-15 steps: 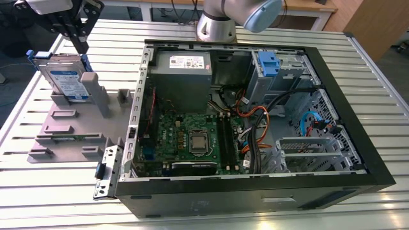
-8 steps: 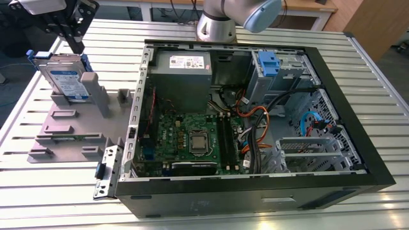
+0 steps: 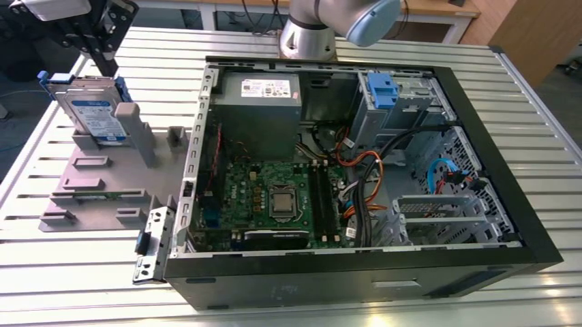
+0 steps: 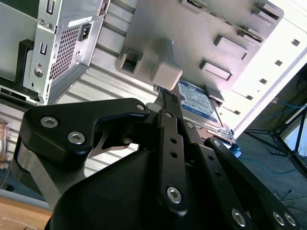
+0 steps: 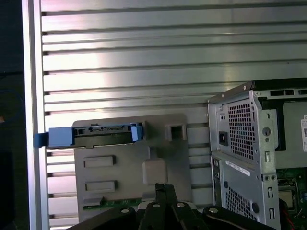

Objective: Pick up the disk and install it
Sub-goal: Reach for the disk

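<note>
1 disk (image 3: pixel 95 112) on end, long axis approx. upright

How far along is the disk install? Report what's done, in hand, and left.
Done: nothing that shows. The disk stands upright in the grey holder, outside the computer case. In hand: nothing. The gripper is shut and empty, close over the disk's top edge. Left: both the pickup and the install.

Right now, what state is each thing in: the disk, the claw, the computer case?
disk: standing on edge in the grey fixture, ungripped.
claw: shut, empty, close by the disk.
computer case: lying on its side, panel off, inside exposed.
</note>
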`<state>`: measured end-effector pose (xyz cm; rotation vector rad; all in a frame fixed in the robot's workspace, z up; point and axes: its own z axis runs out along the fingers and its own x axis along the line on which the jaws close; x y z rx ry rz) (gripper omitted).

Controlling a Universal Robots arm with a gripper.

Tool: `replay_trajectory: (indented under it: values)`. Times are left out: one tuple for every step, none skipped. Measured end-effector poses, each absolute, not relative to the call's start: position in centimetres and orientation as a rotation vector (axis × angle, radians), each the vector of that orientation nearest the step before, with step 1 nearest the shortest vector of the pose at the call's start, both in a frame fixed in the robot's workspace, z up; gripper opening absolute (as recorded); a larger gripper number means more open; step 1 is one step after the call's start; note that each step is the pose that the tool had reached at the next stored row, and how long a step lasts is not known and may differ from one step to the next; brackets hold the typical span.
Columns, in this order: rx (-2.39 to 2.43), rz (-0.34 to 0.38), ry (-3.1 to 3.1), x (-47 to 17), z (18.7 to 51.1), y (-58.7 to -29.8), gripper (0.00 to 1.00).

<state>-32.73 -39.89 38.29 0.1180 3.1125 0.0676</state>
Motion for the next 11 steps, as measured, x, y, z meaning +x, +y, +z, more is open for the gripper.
replay_trajectory:
  values:
    - [0.118, 0.068, 3.112, -32.76, 38.28, -39.89, 0.10]
    - [0.118, 0.068, 3.112, -32.79, 38.28, -39.89, 0.10]
    - [0.118, 0.068, 3.112, -32.83, 38.27, -39.89, 0.10]
    - [0.118, 0.068, 3.112, -32.87, 38.27, -39.89, 0.10]
    - [0.118, 0.068, 3.112, -32.91, 38.26, -39.89, 0.10]
    - [0.118, 0.068, 3.112, -32.95, 38.26, -39.89, 0.10]
    - [0.118, 0.068, 3.113, -32.99, 38.26, -39.90, 0.10]
    - [0.118, 0.068, 3.112, -33.04, 38.25, -39.90, 0.10]
    - [0.118, 0.068, 3.112, -33.08, 38.25, -39.89, 0.10]
    - [0.118, 0.068, 3.112, -33.12, 38.24, -39.89, 0.10]
    - [0.118, 0.068, 3.112, -33.16, 38.24, -39.89, 0.10]
